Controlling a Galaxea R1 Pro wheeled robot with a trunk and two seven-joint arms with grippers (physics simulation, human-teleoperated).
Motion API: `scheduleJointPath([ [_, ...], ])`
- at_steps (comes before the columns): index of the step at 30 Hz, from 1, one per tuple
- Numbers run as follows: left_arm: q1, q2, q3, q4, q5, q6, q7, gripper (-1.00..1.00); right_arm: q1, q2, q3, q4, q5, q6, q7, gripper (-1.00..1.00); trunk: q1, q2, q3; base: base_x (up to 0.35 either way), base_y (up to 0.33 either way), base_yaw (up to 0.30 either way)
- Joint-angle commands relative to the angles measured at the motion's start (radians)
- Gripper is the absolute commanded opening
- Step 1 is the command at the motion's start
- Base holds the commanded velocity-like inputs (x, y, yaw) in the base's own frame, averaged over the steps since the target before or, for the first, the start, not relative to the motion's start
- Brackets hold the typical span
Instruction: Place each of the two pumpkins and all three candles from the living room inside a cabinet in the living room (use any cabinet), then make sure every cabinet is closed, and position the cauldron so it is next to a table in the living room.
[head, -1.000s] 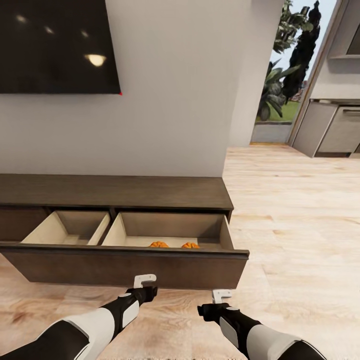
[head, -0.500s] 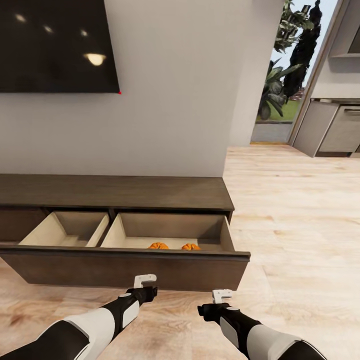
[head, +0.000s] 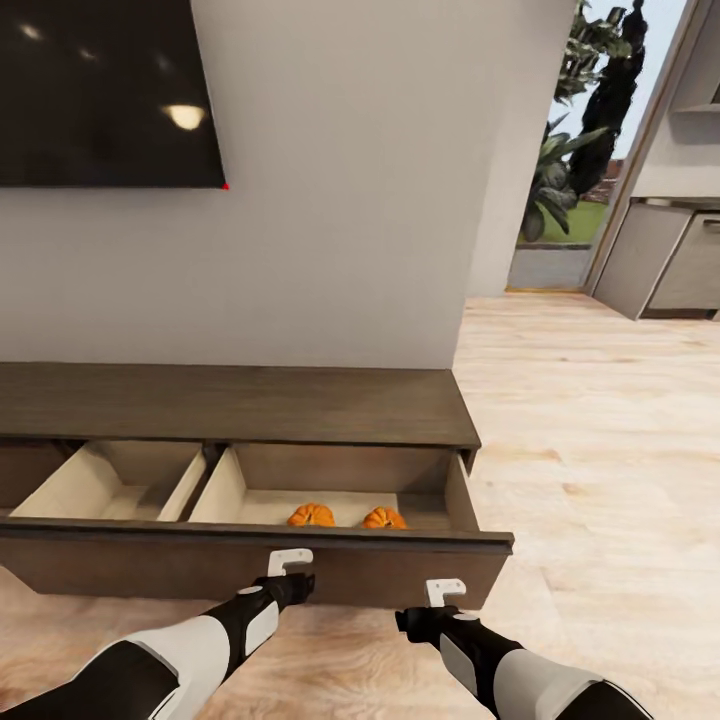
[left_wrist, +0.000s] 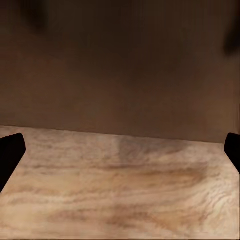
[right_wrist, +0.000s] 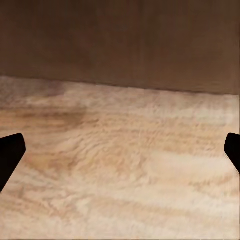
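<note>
Two pumpkins (head: 347, 517) near front edge, open cabinet (head: 240, 404) drawer.

Wall-mounted television (head: 105, 90), wooden floor (head: 600, 420)

Both arms: white shell panels over black, black at the joints and wrists. Left arm (head: 190, 645) has a long white forearm cover, then a smaller white panel nearer the black wrist. Right arm (head: 520, 675) alike, white cover with a dark seam. Each wrist carries a small white bracket with a slot. Wrist views: black fingertips (left_wrist: 10, 155) at both edges, wedge-shaped, matte; same on the right (right_wrist: 10, 152).
</note>
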Motion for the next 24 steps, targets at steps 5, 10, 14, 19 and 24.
scheduleJointPath([
  [5,-0.001,-0.001,-0.008,0.004,0.007,-0.006,0.001,1.0,-0.001,0.0,0.008,0.0,-0.01,0.002,0.002,1.0,0.0,0.0,-0.001,0.047,0.0,0.0],
  [10,-0.001,-0.001,-0.008,0.004,0.007,-0.006,0.001,1.0,-0.001,0.0,0.008,0.0,-0.01,0.002,0.002,1.0,0.0,0.0,-0.001,0.002,0.0,0.0],
  [14,-0.001,-0.001,-0.008,0.004,0.007,-0.006,0.001,1.0,-0.001,0.0,0.008,0.0,-0.01,0.002,0.002,1.0,0.0,0.0,-0.001,0.089,0.0,0.0],
  [19,-0.001,-0.001,-0.008,0.004,0.007,-0.006,0.001,1.0,-0.001,0.0,0.008,0.001,-0.01,0.002,0.002,1.0,0.0,0.0,-0.001,0.277,0.0,0.0],
  [24,-0.001,-0.001,-0.008,0.004,0.007,-0.006,0.001,1.0,-0.001,0.0,0.008,0.001,-0.01,0.002,0.002,1.0,0.0,0.0,-0.001,0.303,0.0,0.0],
])
